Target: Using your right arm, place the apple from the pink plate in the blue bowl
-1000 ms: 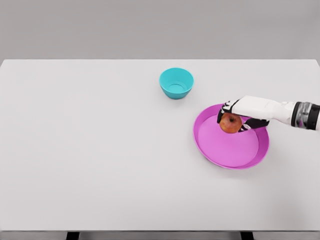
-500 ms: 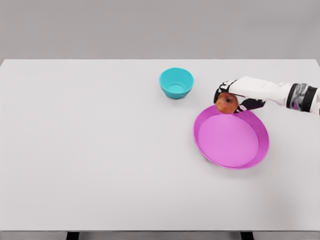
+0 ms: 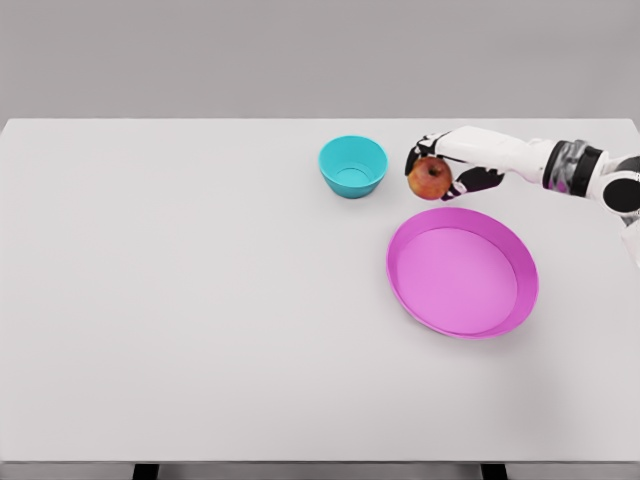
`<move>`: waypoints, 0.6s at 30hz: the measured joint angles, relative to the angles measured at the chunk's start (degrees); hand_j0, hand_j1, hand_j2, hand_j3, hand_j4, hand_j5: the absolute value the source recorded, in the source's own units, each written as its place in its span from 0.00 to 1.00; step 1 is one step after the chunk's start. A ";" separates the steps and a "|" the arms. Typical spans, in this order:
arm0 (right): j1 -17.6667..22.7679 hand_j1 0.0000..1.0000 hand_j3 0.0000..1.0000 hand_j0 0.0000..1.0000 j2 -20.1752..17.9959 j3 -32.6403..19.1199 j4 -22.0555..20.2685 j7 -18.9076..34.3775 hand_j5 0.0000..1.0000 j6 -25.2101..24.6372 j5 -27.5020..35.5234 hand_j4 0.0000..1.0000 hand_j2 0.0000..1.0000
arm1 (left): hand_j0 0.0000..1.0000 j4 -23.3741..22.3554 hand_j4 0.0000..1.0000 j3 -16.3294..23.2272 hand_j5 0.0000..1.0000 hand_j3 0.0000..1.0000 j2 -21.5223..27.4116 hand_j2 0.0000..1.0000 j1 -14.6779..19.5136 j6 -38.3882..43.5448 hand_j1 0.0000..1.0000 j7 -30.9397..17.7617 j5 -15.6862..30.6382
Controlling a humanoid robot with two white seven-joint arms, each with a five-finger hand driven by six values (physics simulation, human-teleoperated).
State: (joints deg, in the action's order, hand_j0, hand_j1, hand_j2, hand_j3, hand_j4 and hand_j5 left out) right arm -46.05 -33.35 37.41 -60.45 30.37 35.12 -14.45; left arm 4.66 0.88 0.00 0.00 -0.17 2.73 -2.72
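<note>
**A:** so what's your arm actually look like from up there?

**B:** you've got a glossy white shell on the forearm, then a grey metallic band at the wrist with a black ring next to it. Your right hand (image 3: 440,165) is white with black at the finger joints and palm.

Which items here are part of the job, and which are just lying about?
Part of the job:
apple, held in the right hand
blue bowl
pink plate, nothing on it

Lying about:
nothing besides the white table itself
</note>
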 measured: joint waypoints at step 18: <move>-4.84 0.38 0.38 0.38 7.99 -0.03 5.51 -0.02 0.38 0.02 -5.49 0.38 0.38 | 1.00 0.00 1.00 0.00 1.00 1.00 0.00 1.00 0.00 -0.01 1.00 0.00 0.00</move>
State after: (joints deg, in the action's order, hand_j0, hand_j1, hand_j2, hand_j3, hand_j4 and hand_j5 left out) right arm -50.89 -25.36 37.38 -54.94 30.35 35.14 -19.95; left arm 4.66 0.87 0.00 0.00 -0.17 2.73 -2.72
